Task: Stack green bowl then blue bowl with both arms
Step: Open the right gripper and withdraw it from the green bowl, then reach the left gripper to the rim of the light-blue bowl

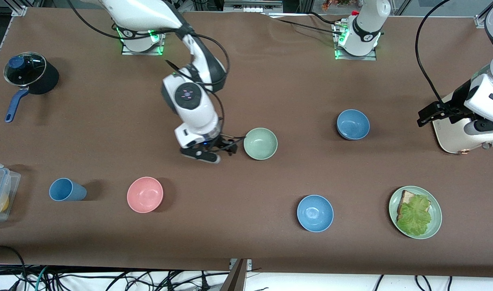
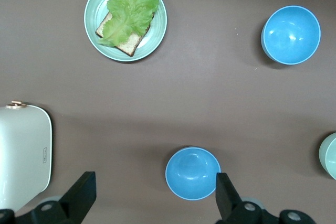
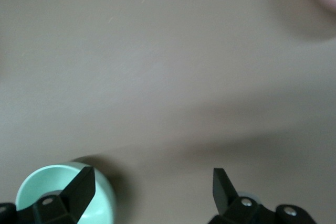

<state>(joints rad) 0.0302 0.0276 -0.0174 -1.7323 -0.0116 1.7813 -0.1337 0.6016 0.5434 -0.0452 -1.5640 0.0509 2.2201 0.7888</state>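
Front view: my right gripper (image 1: 218, 155) is moving fast well above the table (image 1: 246, 250), just beside the green bowl (image 1: 261, 143) on the side toward the right arm's end. My left gripper (image 1: 430, 114) hangs over a cream-white appliance (image 1: 452, 137) at the left arm's end, that arm waiting. One blue bowl (image 1: 353, 124) stands farther from the camera, toward the left arm's end from the green bowl; a second blue bowl (image 1: 315, 213) lies nearer the camera. A pink bowl (image 1: 145, 194), a blue cup (image 1: 66, 190) and a plate with lettuce on bread (image 1: 415, 212) share the near row – all well apart.

Left wrist view: my fingers (image 2: 79, 195) are spread wide, holding nothing. One blue bowl (image 2: 192, 173) lies between them below; the other (image 2: 291, 34) and the plate (image 2: 125, 19) are further off.

Right wrist view: my fingers (image 3: 223, 184) are wide apart – empty. The green bowl (image 3: 65, 192) lies by one finger; contact cannot be judged
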